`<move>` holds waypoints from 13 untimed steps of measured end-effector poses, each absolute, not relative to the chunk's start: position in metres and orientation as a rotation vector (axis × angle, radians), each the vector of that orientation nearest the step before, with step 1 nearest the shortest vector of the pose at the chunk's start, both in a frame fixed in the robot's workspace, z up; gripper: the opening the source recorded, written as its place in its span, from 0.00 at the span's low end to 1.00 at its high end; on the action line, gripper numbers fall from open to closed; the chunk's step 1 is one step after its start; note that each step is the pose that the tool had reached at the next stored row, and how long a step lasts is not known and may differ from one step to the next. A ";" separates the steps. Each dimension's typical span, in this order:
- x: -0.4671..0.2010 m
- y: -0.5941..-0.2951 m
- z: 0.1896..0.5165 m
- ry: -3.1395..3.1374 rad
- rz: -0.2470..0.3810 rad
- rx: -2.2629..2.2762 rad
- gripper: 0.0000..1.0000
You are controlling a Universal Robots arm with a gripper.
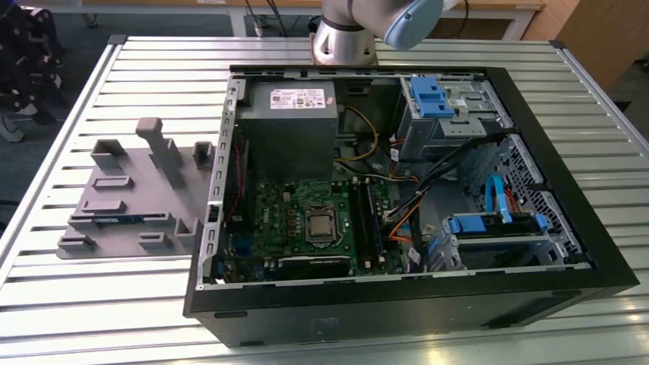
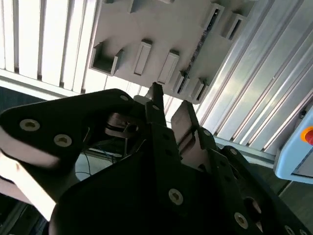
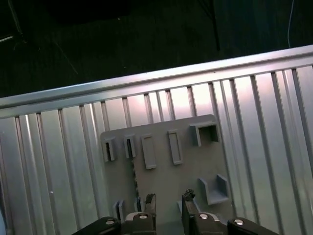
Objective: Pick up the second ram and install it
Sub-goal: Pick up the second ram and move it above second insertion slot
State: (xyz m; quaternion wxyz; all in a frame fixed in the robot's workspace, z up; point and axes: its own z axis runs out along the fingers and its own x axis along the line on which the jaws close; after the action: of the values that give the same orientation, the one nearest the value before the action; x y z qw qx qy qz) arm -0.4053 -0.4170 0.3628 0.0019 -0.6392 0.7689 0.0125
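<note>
The second ram (image 1: 120,220) is a thin blue-green stick lying on edge in the grey fixture (image 1: 121,194), on the table at the exterior view's left of the open computer case (image 1: 406,198). In both wrist views it shows as a thin dark edge (image 3: 134,176) (image 2: 199,44) between two small holder blocks. My gripper (image 3: 169,200) (image 2: 170,103) hangs well above the fixture plate (image 3: 161,176). It is open, with nothing between its fingertips (image 3: 150,199). The stick lies to one side of the fingers, apart from them. The green motherboard (image 1: 304,220) has long black slots (image 1: 362,220) beside the processor socket.
Upright grey blocks (image 1: 163,152) rise from the fixture. The case holds a power supply (image 1: 289,114), loose cables (image 1: 406,190) and blue drive bays (image 1: 487,228). The arm's base (image 1: 343,42) stands behind the case. The ribbed metal table (image 3: 58,156) ends in an edge near the fixture.
</note>
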 end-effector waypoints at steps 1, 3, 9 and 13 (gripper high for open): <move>-0.405 -0.417 0.362 2.403 0.043 -2.022 0.35; -0.405 -0.417 0.360 2.378 0.048 -2.056 0.41; -0.405 -0.421 0.353 2.340 0.048 -2.101 0.47; -0.405 -0.423 0.346 2.323 0.048 -2.121 0.47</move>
State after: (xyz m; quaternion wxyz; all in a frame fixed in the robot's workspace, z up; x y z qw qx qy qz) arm -0.4055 -0.4229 0.3457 -0.0021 -0.6741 0.7384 0.0153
